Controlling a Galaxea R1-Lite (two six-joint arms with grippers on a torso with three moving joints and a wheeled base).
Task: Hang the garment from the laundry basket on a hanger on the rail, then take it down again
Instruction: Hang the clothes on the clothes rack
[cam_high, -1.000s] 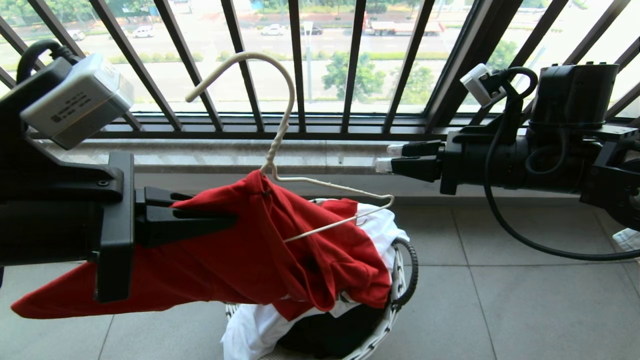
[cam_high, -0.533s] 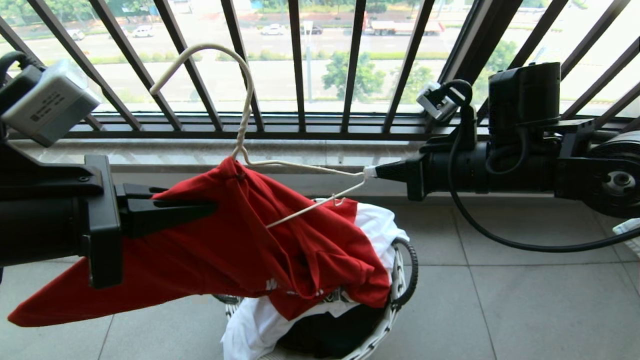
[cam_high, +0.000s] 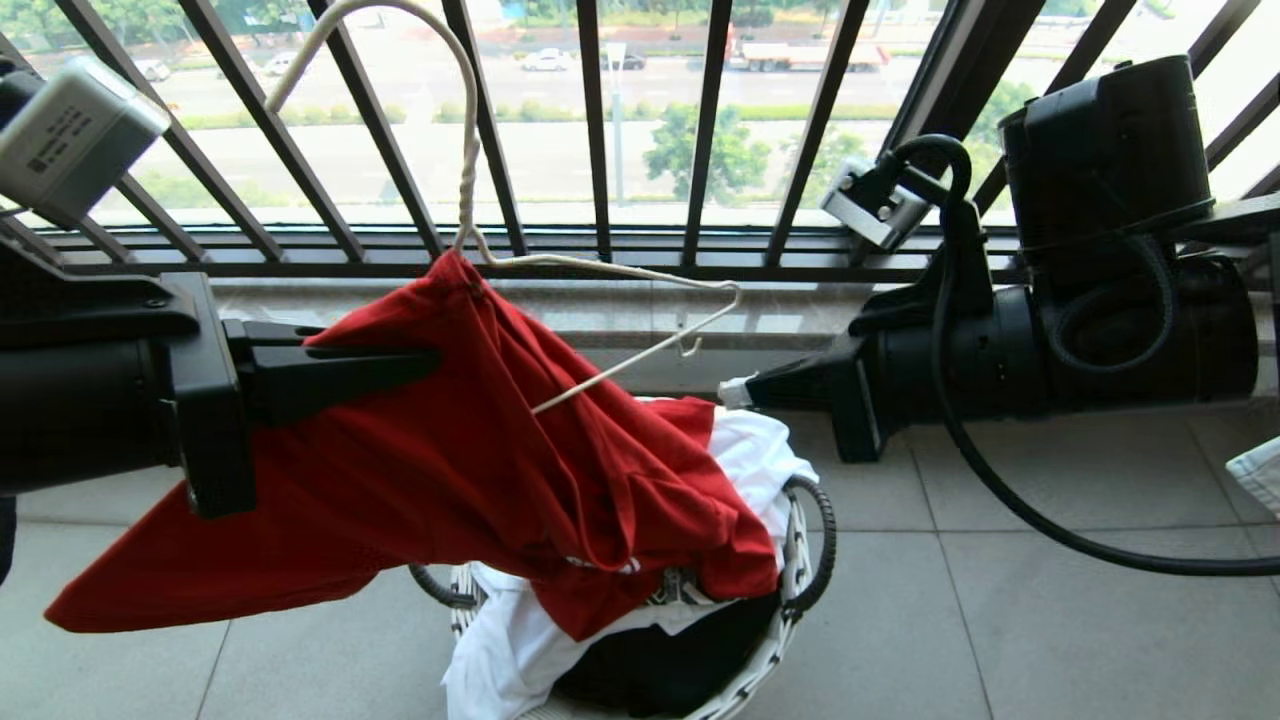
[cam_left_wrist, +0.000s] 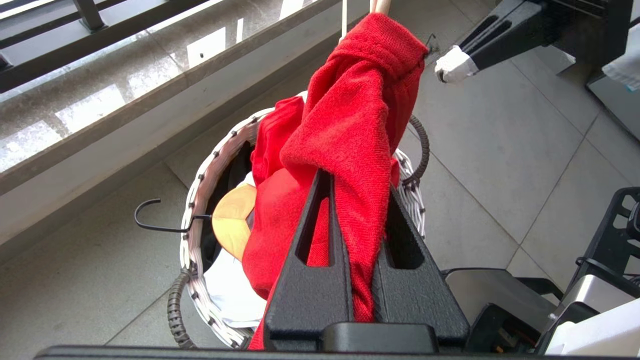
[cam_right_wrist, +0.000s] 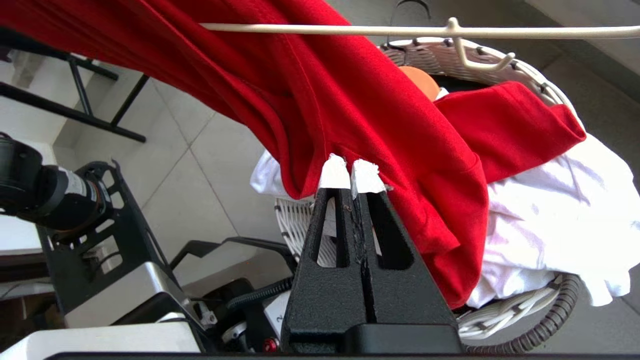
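Observation:
The red garment (cam_high: 480, 480) hangs bunched from my left gripper (cam_high: 430, 365), which is shut on it; cloth runs between its jaws in the left wrist view (cam_left_wrist: 355, 182). The cream-white hanger (cam_high: 467, 150) stands with its hook up, one shoulder inside the garment and the other end bare. My right gripper (cam_high: 735, 392) is shut just below that bare end, apart from it, tips clear of the garment with nothing seen between them. The garment's lower part trails into the laundry basket (cam_high: 800, 560). The rail is out of view.
A white T-shirt (cam_high: 500, 650) and a black garment (cam_high: 660, 670) lie in the basket, along with a wooden hanger (cam_left_wrist: 232, 220) with a black hook. The black balustrade (cam_high: 600, 130) and a stone sill (cam_high: 620, 310) stand just behind. Tiled floor surrounds the basket.
My left gripper has raised the garment and hanger up and to the left. My right gripper shut, met the hanger's bare end, then sank below it as the hanger rose.

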